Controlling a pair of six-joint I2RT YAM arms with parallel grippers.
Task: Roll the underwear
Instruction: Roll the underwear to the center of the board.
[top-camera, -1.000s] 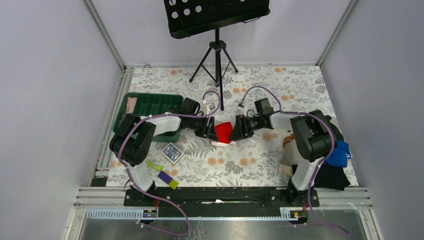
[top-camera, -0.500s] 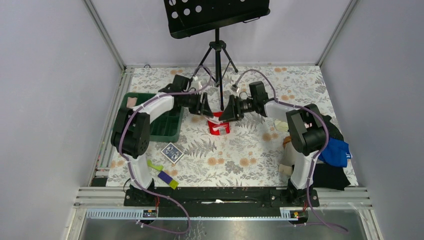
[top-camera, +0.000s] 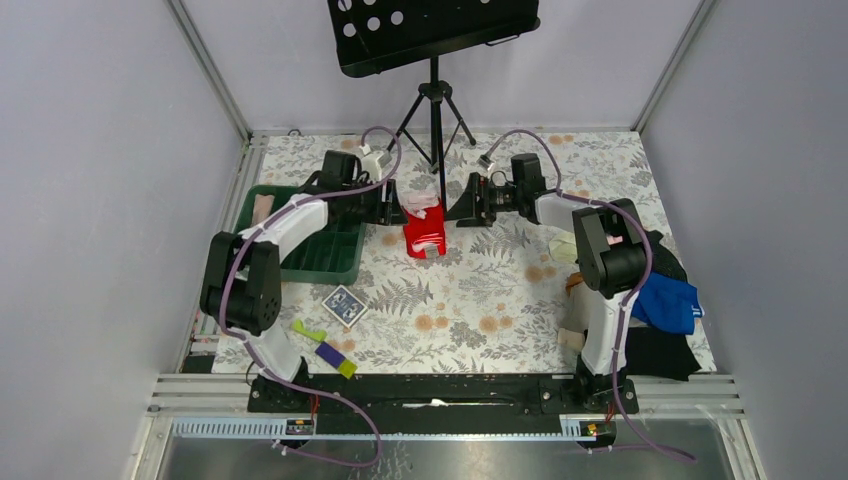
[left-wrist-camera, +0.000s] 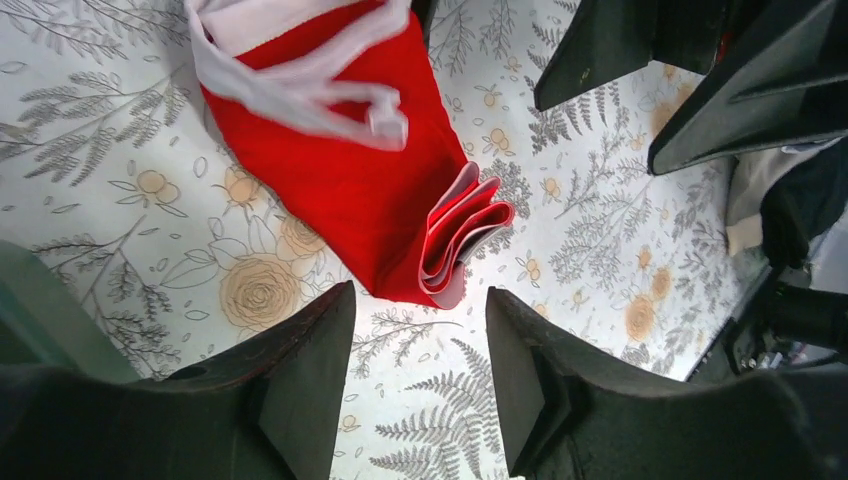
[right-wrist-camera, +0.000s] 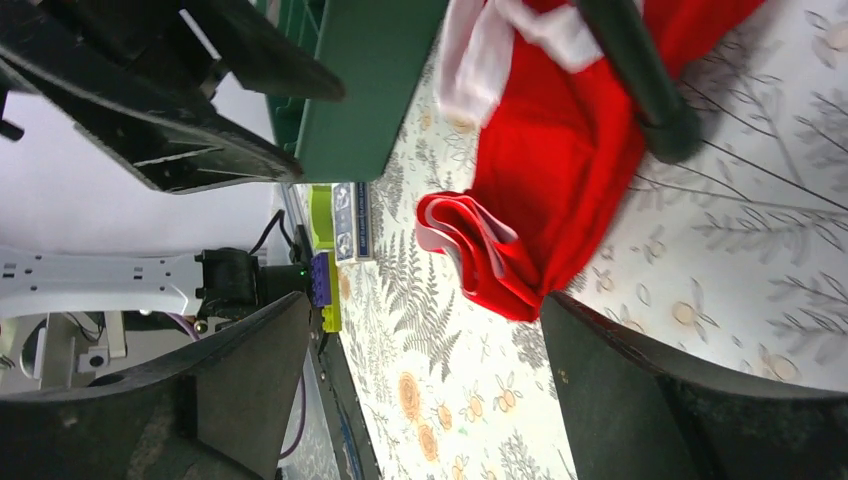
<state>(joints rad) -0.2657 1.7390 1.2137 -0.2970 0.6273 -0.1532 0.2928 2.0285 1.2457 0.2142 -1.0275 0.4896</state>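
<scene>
The underwear (top-camera: 424, 232) is red and lies stretched out on the flowered table, its white waistband trim (top-camera: 420, 203) at the far end. Its near end is folded in several layers (left-wrist-camera: 465, 240). My left gripper (top-camera: 393, 208) sits just left of the far end. It is open, and in the left wrist view (left-wrist-camera: 420, 375) only bare table shows between its fingers (left-wrist-camera: 290, 390). My right gripper (top-camera: 460, 210) sits just right of the cloth, open wide (right-wrist-camera: 430, 390) and holding nothing. In the right wrist view the underwear (right-wrist-camera: 560, 170) lies under a leg of the stand (right-wrist-camera: 640, 80).
A music stand tripod (top-camera: 435, 110) stands right behind the cloth. A green bin (top-camera: 300, 232) is on the left, with a card deck (top-camera: 343, 305) and small bricks (top-camera: 325, 350) nearer the front. A pile of clothes (top-camera: 665, 310) lies at the right edge.
Both grippers moved toward the far side and apart. The underwear went from a bunched lump between them to a longer strip lying further back. The right jaws widened.
</scene>
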